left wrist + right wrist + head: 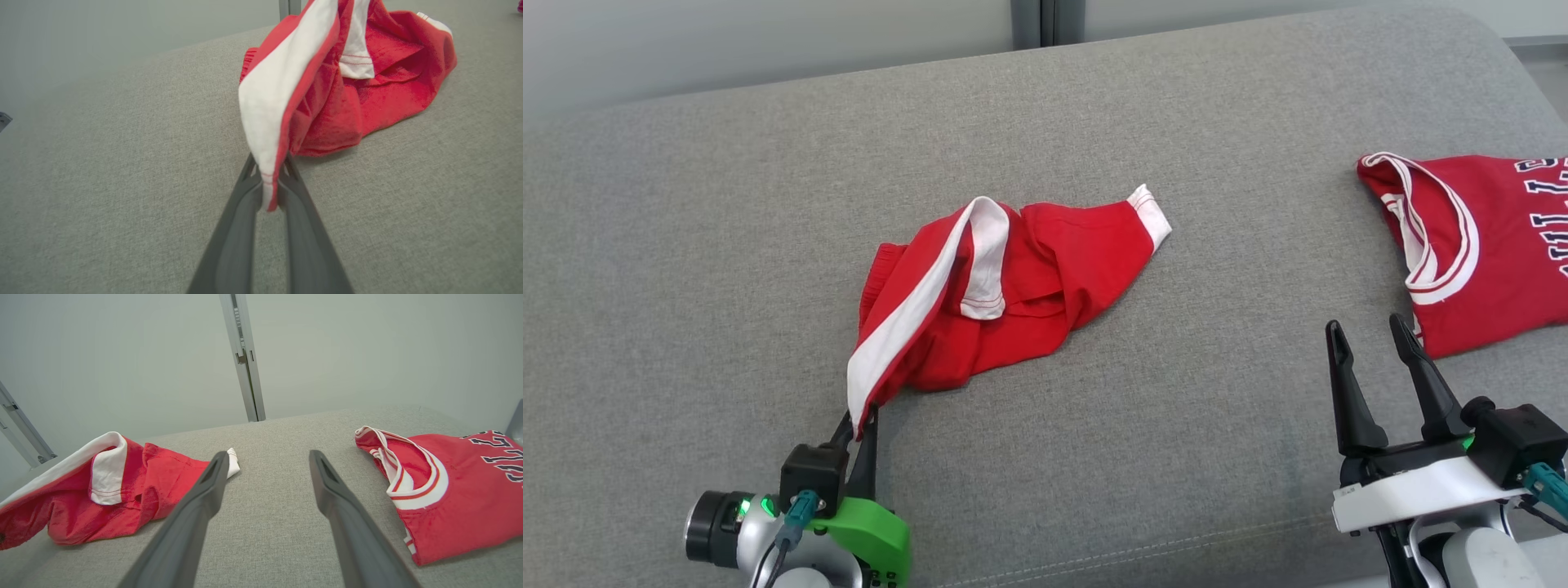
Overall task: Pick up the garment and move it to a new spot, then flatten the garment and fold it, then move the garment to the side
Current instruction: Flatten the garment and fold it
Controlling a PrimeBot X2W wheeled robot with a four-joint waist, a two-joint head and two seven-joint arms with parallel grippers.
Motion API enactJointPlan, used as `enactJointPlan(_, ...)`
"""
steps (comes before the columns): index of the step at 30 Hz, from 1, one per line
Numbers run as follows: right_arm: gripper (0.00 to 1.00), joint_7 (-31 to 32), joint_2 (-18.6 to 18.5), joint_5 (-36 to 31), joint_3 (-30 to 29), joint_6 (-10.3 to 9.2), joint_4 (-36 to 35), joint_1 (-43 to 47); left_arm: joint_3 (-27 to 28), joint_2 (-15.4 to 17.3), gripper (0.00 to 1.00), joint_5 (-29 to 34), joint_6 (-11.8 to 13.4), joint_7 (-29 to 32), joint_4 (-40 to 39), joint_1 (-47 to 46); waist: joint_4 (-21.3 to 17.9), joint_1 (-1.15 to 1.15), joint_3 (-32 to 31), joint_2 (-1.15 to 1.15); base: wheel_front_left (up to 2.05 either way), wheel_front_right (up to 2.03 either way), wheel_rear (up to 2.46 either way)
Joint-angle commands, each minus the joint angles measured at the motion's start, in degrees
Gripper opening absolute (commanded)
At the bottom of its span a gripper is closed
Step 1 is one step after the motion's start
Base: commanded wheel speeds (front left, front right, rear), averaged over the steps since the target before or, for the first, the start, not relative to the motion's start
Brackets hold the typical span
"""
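Garment of crumpled red cloth with white bands [1013, 286] lies on the grey woven upholstered surface [1094, 457] in the head view, well to the left of the flat red jersey with white trim and dark lettering [1486, 261]. The left gripper [859, 418], farther from that jersey than the garment is, is clamped on the garment's white-striped corner, which is raised off the surface. The right gripper [1372, 331] stands with its fingers spread wide, just beside the jersey's near left corner.

Left wrist view: the two dark fingers [241, 196] pinch the end of the white strip, and the rest is heaped beyond.

Right wrist view: the parted fingers [196, 506] frame bare upholstery left of the jersey [470, 498], touching neither cloth.
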Motion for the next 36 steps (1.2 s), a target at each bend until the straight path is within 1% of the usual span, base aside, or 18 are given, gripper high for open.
enactJointPlan(1, 1.0, 0.01, -0.24, 0.19, -0.09, -0.01, -0.23, -0.31, 0.45, -0.36, 0.0, -0.79, -0.43, -0.59, 0.49, 0.83, 0.19, 0.0, -0.11, 0.0, 0.0, 0.0, 0.0)
enactJointPlan(2, 1.0, 0.1, -0.22, 0.19, -0.09, -0.01, -0.22, -0.23, 0.66, -0.92, 0.01, -1.42, -0.85, -0.64, 1.66, 1.01, 0.31, 0.0, -0.16, 0.0, 0.0, 0.0, 0.0)
enactJointPlan(3, 1.0, 0.19, -0.2, 0.26, -0.04, -0.01, -0.17, -0.16, 1.03, -1.48, 0.34, -2.27, -1.32, -0.92, 2.57, 1.17, 0.41, 0.0, -0.21, 0.0, 0.0, 0.0, 0.0)
enactJointPlan(4, 1.0, 0.29, -0.17, 0.32, 0.05, -0.01, -0.03, -0.12, 1.5, -1.93, 0.87, -2.69, -1.5, -1.15, 3.47, 0.97, 0.51, 0.0, -0.25, 0.0, 0.0, 0.0, 0.0)
enactJointPlan(5, 1.0, 0.38, -0.17, 0.33, 0.12, -0.01, 0.16, -0.08, 1.78, -2.25, 1.0, -3.27, -1.81, -1.22, 4.37, 0.89, 0.62, 0.0, -0.32, 0.0, 0.0, 0.0, 0.0)
enactJointPlan(9, 1.0, 0.42, -0.15, 0.45, 0.07, -0.01, 0.45, -0.13, 4.05, -2.84, 1.0, -4.3, -1.15, -1.83, 5.64, 1.33, 1.03, 0.0, -0.67, 0.0, 0.0, 0.0, 0.0)
enactJointPlan(12, 1.0, 0.45, -0.21, 0.44, 0.15, -0.01, 0.65, -0.32, 6.28, -2.6, 1.0, -4.65, -0.21, -2.19, 4.75, 2.46, 1.46, 0.0, -0.99, 0.0, 0.0, 0.0, 0.0)
enactJointPlan(14, 1.0, 0.42, -0.19, 0.35, 0.18, -0.01, 0.66, -0.45, 8.16, -2.54, 1.0, -5.1, 0.16, -2.33, 3.08, 3.05, 1.91, 0.0, -1.31, 0.0, 0.0, 0.0, 0.0)
enactJointPlan(20, 1.0, 0.84, -0.51, -0.05, 0.62, -0.01, 0.8, -0.42, 13.53, -1.85, 1.0, -3.67, 1.32, -2.18, -4.25, 6.1, 3.49, 0.0, -2.55, 0.0, 0.0, 0.0, 0.0)
enactJointPlan(29, 1.0, 1.23, -1.17, -0.7, 1.35, -0.01, 0.9, -1.13, 19.76, -1.27, 1.0, -1.61, 1.42, -2.18, -16.04, 8.93, 4.85, 0.0, -5.08, 0.0, 0.0, 0.0, 0.0)
enactJointPlan(32, 1.0, 1.43, -1.58, -0.94, 1.96, -0.01, 1.16, -1.4, 21.05, -1.13, 1.0, -1.69, 0.99, -2.19, -18.84, 8.84, 4.98, 0.0, -6.16, 0.0, 0.0, 0.0, 0.0)
enactJointPlan(33, 1.0, 1.47, -1.92, -1.28, 2.57, -0.01, 1.41, -1.36, 21.81, -1.24, 1.0, -2.54, 0.47, -2.18, -20.0, 8.57, 5.01, 0.0, -6.83, 0.0, 0.0, 0.0, 0.0)
enactJointPlan(34, 1.0, 1.59, -2.0, -1.3, 2.95, -0.01, 1.59, -1.37, 22.14, -0.83, 1.0, -2.46, 0.14, -2.17, -20.25, 8.45, 4.96, 0.0, -7.15, 0.0, 0.0, 0.0, 0.0)
enactJointPlan(36, 1.0, 1.65, -2.25, -1.39, 3.66, -0.01, 1.96, -1.37, 22.6, -1.05, 1.0, -3.55, -0.39, -2.17, -20.66, 8.6, 4.87, 0.0, -7.83, 0.0, 0.0, 0.0, 0.0)
